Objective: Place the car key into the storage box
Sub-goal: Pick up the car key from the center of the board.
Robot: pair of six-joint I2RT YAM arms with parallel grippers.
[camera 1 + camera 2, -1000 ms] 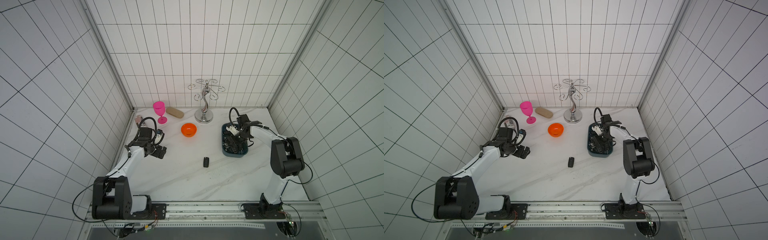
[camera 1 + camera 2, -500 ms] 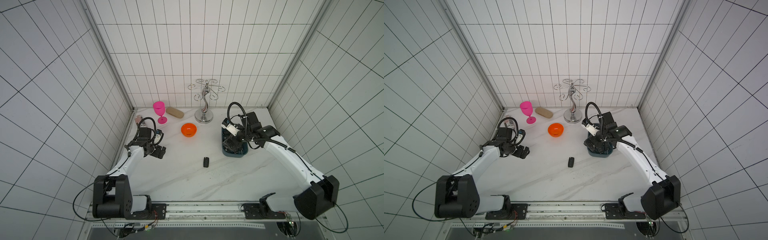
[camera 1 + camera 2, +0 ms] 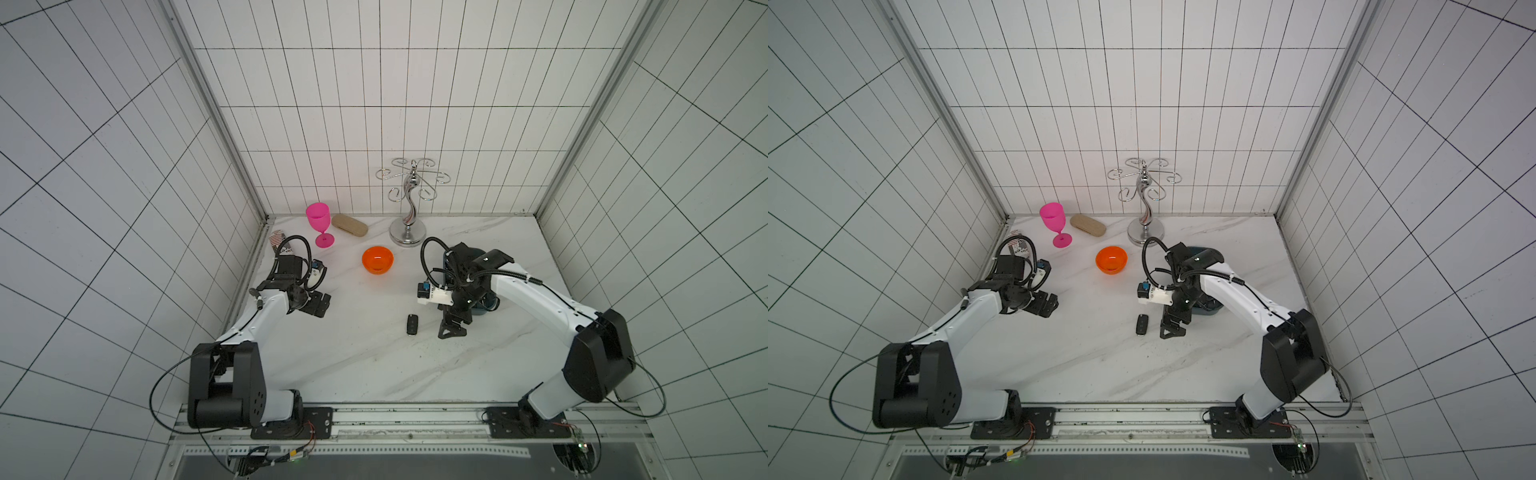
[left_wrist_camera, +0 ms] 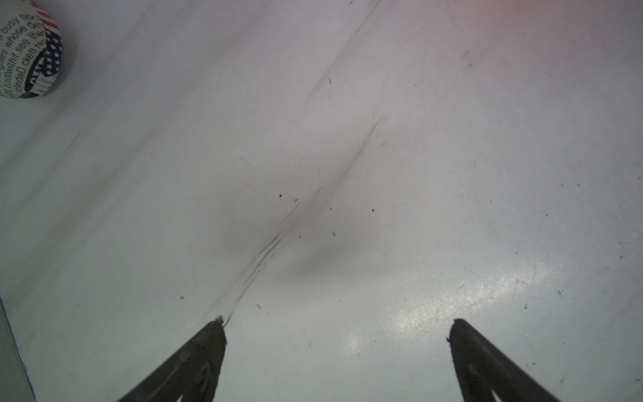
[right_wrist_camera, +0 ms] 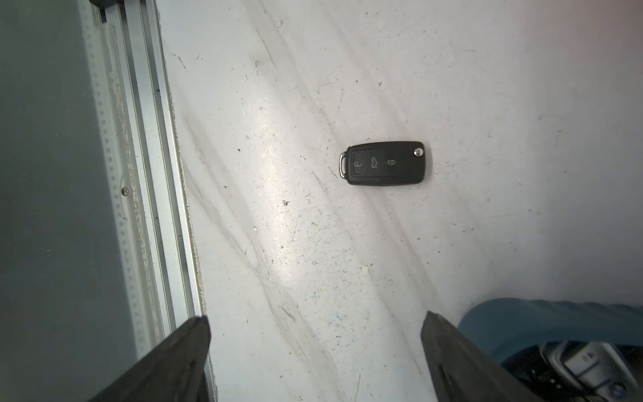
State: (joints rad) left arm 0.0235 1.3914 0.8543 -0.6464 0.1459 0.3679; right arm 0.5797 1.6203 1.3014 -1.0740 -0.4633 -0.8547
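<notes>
The black car key (image 3: 412, 324) (image 3: 1142, 324) lies flat on the white marble table, buttons up, and shows in full in the right wrist view (image 5: 384, 163). My right gripper (image 3: 451, 328) (image 3: 1171, 328) (image 5: 315, 323) hangs open just to the right of the key, with nothing between its fingers. The teal-blue storage box (image 3: 486, 308) (image 3: 1209, 311) (image 5: 556, 313) sits behind that gripper, mostly hidden under the right arm. My left gripper (image 3: 318, 305) (image 3: 1044, 305) (image 4: 335, 327) is open over bare table at the left.
An orange bowl (image 3: 377, 259) stands left of the box. At the back are a pink goblet (image 3: 319, 222), a tan case (image 3: 350, 225) and a silver hook stand (image 3: 409, 208). A printed cup (image 3: 280, 243) (image 4: 28, 59) is by the left wall. The metal rail (image 5: 139, 174) borders the table's front.
My right arm has swung out of the storage box, forward and left to beside the key, and its jaws have spread wider. The left arm has stayed still.
</notes>
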